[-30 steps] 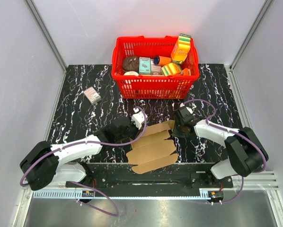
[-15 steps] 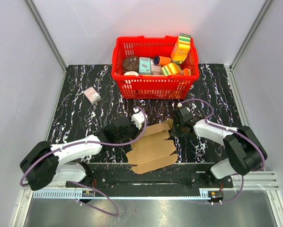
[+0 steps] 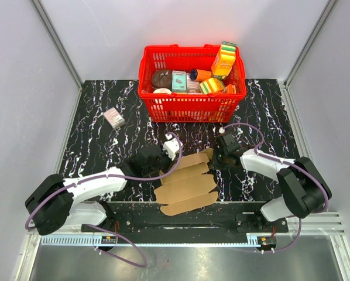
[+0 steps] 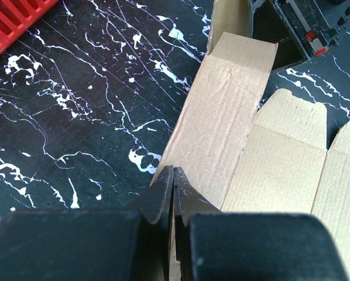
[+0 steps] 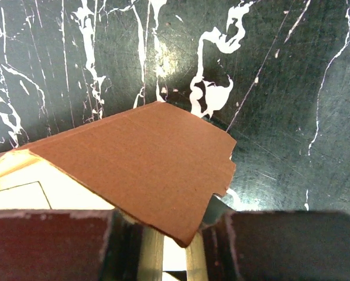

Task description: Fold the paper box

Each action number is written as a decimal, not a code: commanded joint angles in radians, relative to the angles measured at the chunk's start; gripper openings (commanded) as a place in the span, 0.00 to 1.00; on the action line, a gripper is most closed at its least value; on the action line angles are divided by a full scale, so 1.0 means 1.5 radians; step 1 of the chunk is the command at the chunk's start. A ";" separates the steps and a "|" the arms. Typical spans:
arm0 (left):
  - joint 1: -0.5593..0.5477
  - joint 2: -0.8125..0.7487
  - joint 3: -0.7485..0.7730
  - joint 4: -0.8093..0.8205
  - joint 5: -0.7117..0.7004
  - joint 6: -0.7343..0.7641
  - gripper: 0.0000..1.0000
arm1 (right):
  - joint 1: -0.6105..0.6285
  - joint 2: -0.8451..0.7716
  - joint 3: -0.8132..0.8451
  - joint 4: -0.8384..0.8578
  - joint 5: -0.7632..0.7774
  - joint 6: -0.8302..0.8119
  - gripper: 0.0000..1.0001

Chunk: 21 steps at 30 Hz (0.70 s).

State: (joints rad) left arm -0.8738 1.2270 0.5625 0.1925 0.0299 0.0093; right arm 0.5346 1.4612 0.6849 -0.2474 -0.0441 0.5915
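While the flat brown die-cut cardboard paper box lies on the black white-veined table between the 2 arms, on the near side of the red plastic basket, the left gripper is clenched on the edge of its left panel. The right gripper has its jaws parted, and the corner of a raised end flap sits between its 2 fingers.

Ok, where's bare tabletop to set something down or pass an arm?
Bare table lies left, between the small pinkish-grey box and the left arm, and right of the red basket. The centre is crowded: left gripper and right gripper meet at the paper box just in front of the basket.
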 commanded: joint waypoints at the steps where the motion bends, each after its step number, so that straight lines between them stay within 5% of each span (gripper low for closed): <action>1: -0.008 0.010 0.000 0.018 0.008 -0.004 0.00 | -0.003 -0.031 -0.005 0.033 -0.035 -0.004 0.21; 21: -0.012 0.020 0.006 0.013 0.005 -0.003 0.00 | -0.003 -0.048 -0.031 0.123 -0.153 -0.005 0.21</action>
State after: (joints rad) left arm -0.8841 1.2396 0.5625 0.2054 0.0296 0.0093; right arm 0.5339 1.4151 0.6476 -0.1387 -0.1928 0.5915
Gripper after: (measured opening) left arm 0.024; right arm 0.208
